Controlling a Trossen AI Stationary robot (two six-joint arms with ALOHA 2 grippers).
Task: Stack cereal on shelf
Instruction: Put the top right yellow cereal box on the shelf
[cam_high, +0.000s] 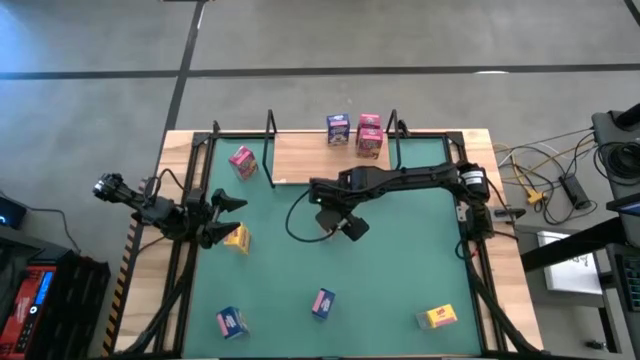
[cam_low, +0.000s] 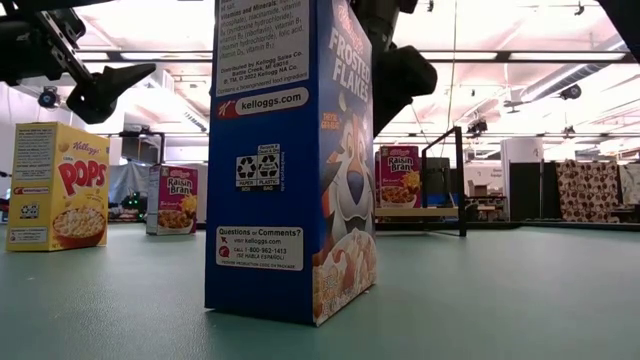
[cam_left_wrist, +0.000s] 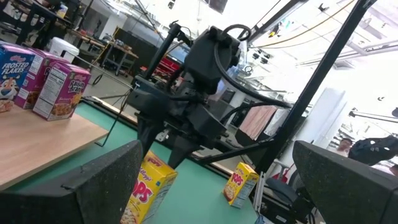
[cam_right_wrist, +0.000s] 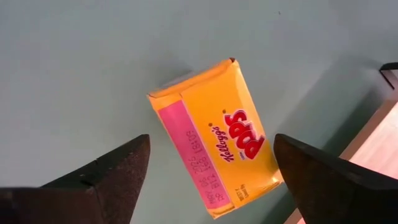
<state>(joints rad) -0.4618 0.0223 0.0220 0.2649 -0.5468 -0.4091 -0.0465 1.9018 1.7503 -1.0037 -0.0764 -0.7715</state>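
Note:
My right gripper hangs open over the middle of the green mat and points steeply down. A yellow cereal box stands upright on the mat below it, between the two fingers and clear of both. In the high view the gripper hides this box. On the light-wood shelf at the far side stand a blue box and two pink boxes. At the mat's left side my left gripper waits open, and another yellow box stands below its fingers.
More boxes stand on the mat: a pink one at the far left, two blue ones near the front edge, and a yellow one at the near right. Black uprights frame the shelf.

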